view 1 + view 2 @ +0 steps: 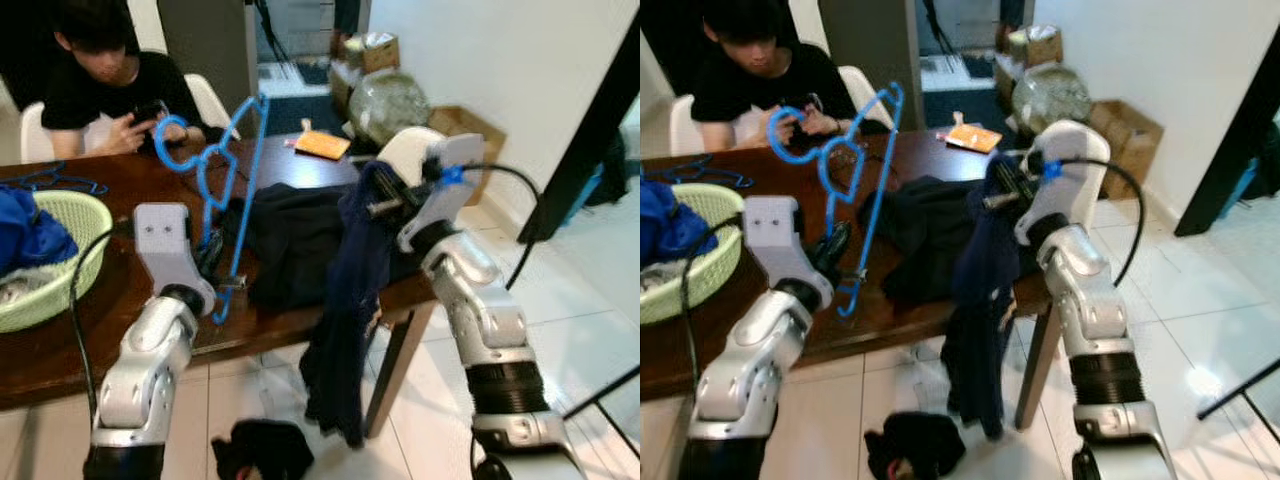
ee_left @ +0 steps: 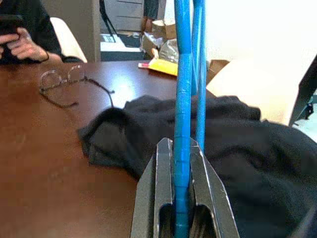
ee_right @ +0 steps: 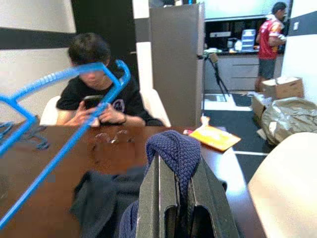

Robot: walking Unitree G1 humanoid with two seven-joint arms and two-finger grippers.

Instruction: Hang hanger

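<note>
Above the brown surface (image 1: pixel 60 350), the left pincer (image 2: pixel 182 158) is clenched on the blue hanger (image 1: pixel 235 190), held upright. The right pincer (image 3: pixel 181 191) grips the navy garment (image 1: pixel 345 300), which hangs past the surface edge. The risk, I think: the heavy cloth slips out, or the hanger twists when they meet.

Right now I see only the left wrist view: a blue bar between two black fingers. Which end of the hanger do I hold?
Observer: The left tool grips the blue hanger low on its frame; the hook points left.
Operator: What does the right tool do?
Observer: The right tool is shut on a navy garment that hangs past the table edge.
Operator: Is anything on the floor?
Observer: Yes, a dark cloth lies there.
</note>
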